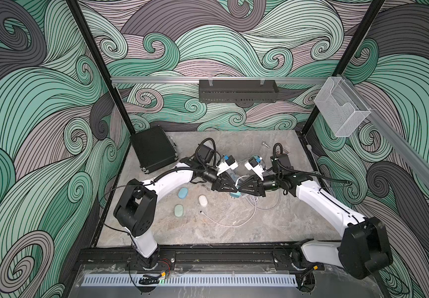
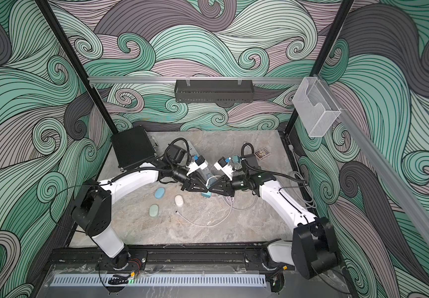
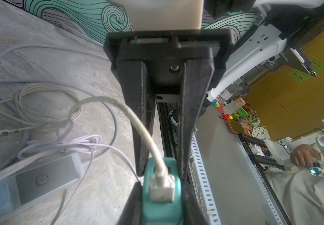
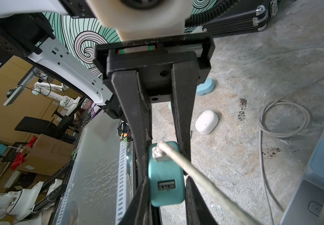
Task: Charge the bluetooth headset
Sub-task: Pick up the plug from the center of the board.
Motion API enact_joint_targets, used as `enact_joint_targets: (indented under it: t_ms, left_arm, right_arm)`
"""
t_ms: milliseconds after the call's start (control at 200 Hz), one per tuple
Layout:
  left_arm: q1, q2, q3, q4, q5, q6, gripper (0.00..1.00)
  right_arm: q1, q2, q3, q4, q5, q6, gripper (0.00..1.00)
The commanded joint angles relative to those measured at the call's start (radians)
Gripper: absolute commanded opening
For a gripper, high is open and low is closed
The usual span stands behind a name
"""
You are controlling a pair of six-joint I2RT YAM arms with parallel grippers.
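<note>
My left gripper is clamped on a teal plastic USB charger block, one finger pressed against each side. My right gripper meets it tip to tip from the opposite side, and its fingers are also closed against the block's flanks, so I hold the block with both above the middle of the grey marbled tabletop.

A white USB plug sits in one port of the block. Its off-white round cable arches up past my left fingers. The second port faces my right wrist camera.

A flat grey power strip lies beneath the block towards the back of the table, among loops of pale cable.

The headset cases lie on the table on my left arm's side, apart from the block:
- a light-blue oval case
- a white oval case
- a pale green oval case

A thin white loose cable curves across the table, its free end just beside the white case. A black ribbed hard case rests in the far left corner.
</note>
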Motion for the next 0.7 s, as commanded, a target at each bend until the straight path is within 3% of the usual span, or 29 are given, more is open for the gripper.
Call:
enact_joint_targets:
  t_ms: [0, 140, 395, 696]
  left_arm:
    - [-0.012, -0.012, 0.055, 0.031, 0.071, 0.020, 0.00]
    - [-0.012, -0.014, 0.058, 0.033, 0.056, 0.016, 0.05]
    - [0.010, -0.033, 0.051, 0.005, 0.028, 0.032, 0.32]
    - [0.022, -0.063, 0.010, 0.011, 0.022, 0.032, 0.40]
  right_arm:
    - [0.011, 0.013, 0.022, 0.000, -0.027, -0.010, 0.14]
    - [0.011, -0.002, 0.029, 0.003, -0.020, 0.000, 0.10]
    - [-0.016, -0.073, 0.014, 0.026, 0.004, 0.042, 0.08]
    - [-0.019, -0.114, -0.026, 0.147, 0.021, 0.141, 0.06]
